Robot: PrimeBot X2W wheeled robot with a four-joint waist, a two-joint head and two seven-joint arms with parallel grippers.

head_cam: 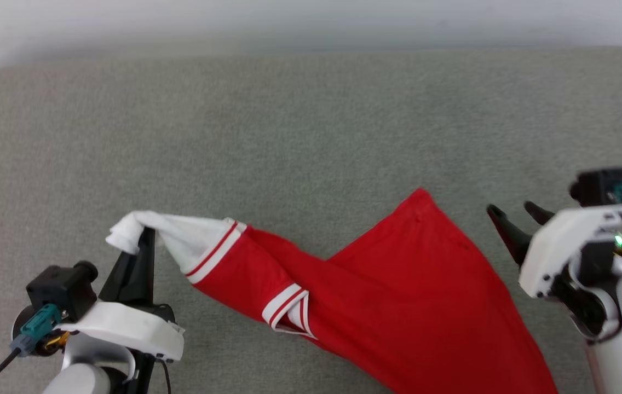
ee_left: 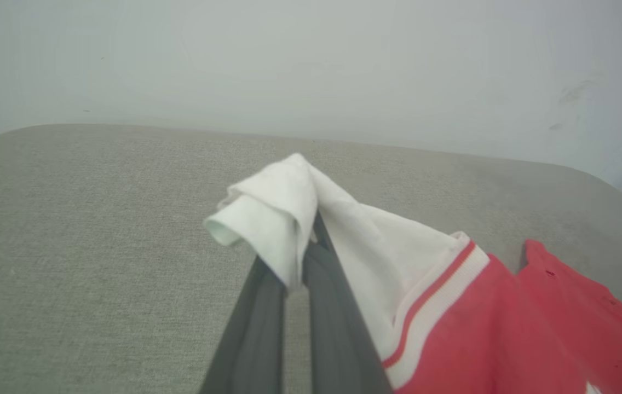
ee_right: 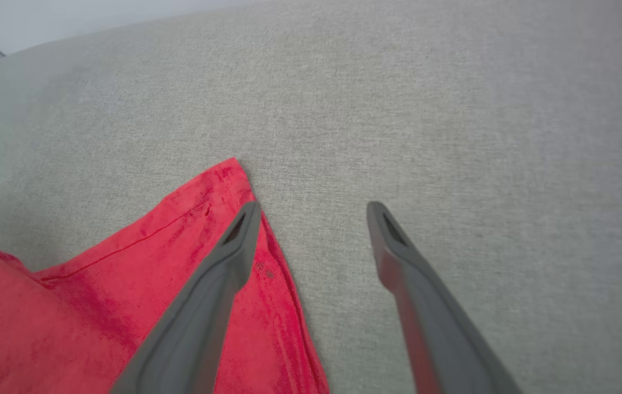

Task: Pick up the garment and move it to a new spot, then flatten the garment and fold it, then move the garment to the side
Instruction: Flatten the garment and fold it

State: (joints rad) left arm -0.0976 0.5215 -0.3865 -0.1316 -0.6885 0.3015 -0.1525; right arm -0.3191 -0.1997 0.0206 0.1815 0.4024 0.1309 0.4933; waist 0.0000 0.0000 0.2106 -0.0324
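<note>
The garment (head_cam: 398, 295), a red shirt with white, red-striped sleeve trim, lies twisted across the grey cushion. My left gripper (head_cam: 144, 241) is shut on the white sleeve end (ee_left: 272, 213), which drapes over its fingertips, lifted off the surface. My right gripper (head_cam: 511, 210) stands open just right of the garment's far red corner (ee_right: 229, 175). In the right wrist view its left finger (ee_right: 218, 279) hangs over the red hem, the right finger (ee_right: 404, 262) over bare cushion, nothing between them.
The grey fabric surface (head_cam: 289, 126) stretches far behind and to the left of the garment. A pale wall (ee_left: 311, 60) rises behind its rounded back edge.
</note>
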